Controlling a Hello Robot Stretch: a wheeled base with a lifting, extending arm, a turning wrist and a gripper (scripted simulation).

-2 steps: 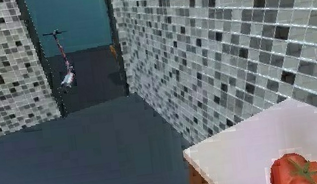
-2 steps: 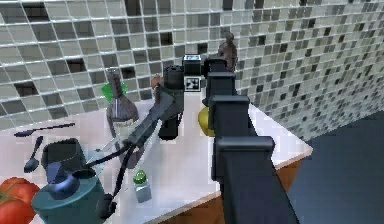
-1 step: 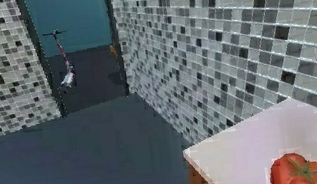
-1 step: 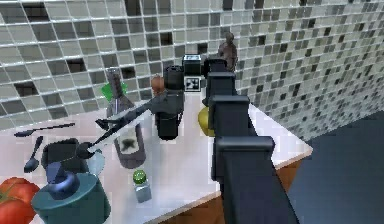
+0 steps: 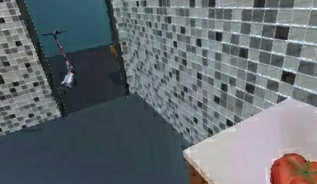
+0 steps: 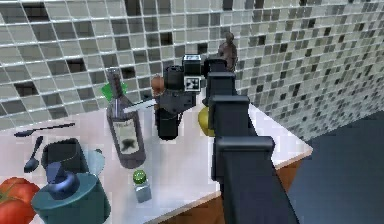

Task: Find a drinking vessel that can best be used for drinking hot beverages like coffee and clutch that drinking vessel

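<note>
Claw (image 6: pixel 155 96) near dark cup (image 6: pixel 167 123), wine bottle (image 6: pixel 125 128) and teal kettle (image 6: pixel 70 197) alongside, grasp unclear.

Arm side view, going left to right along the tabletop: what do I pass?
First the tomato → teal pot → bottle → dark cup → yellow-green fruit.

The dark mug (image 6: pixel 167 124) is a plain, near-black cylinder. It stands upright on the worktop (image 6: pixel 190 172), near its wall-side edge, roughly midway along it.
</note>
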